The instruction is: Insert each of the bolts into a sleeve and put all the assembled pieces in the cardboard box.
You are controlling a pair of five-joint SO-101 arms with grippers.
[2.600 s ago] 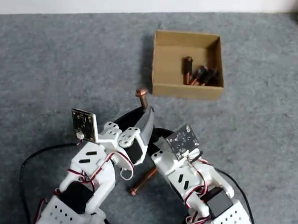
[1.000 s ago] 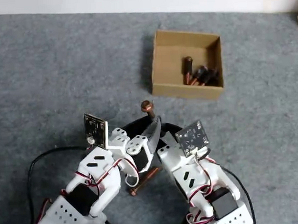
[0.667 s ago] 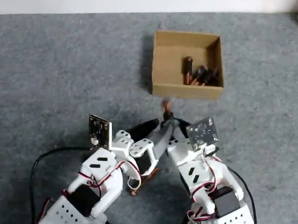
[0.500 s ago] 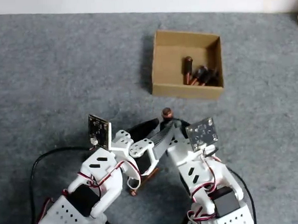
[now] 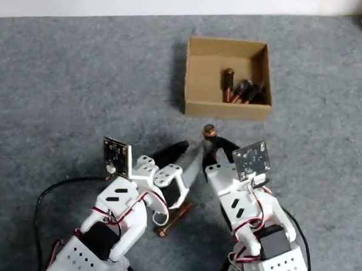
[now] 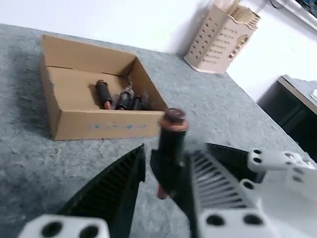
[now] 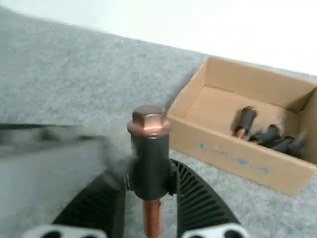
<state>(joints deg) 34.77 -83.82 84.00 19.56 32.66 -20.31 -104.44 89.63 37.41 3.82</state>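
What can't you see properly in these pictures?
- Dark pieces in the cardboard box: they overlap in one corner and are too small in the high view to count for sure.
- Loose bolt on the table: the left arm covers part of it in the high view.
- Held bolt and sleeve: the right gripper clamps it, and its lower end runs off the right wrist view's edge.

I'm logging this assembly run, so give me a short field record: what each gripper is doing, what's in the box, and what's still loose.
right gripper: shut on an upright sleeved bolt, short of the box
left gripper: open, its fingers to the left of that sleeved bolt
box contents: three finished pieces
still loose: one bare bolt, lying flat, not gripped
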